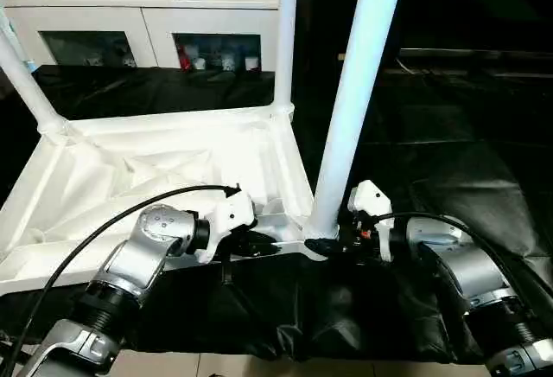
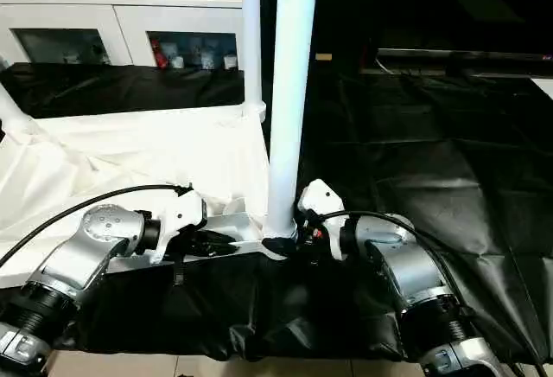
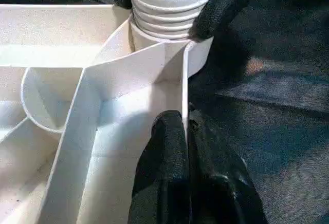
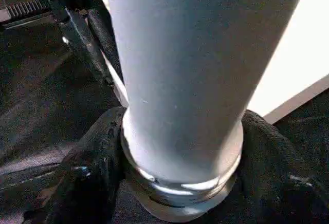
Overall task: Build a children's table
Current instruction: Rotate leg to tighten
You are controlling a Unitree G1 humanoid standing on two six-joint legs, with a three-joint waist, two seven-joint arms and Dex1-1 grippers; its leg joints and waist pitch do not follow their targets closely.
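The children's table (image 1: 164,165) is shown upside down on a black cloth (image 2: 415,161), legs pointing up, before a white cabinet (image 1: 138,14). The near-corner leg (image 1: 354,109) is clasped at its threaded base by the right hand (image 1: 327,244). The near rim is pinched by the shut left hand (image 1: 263,245).
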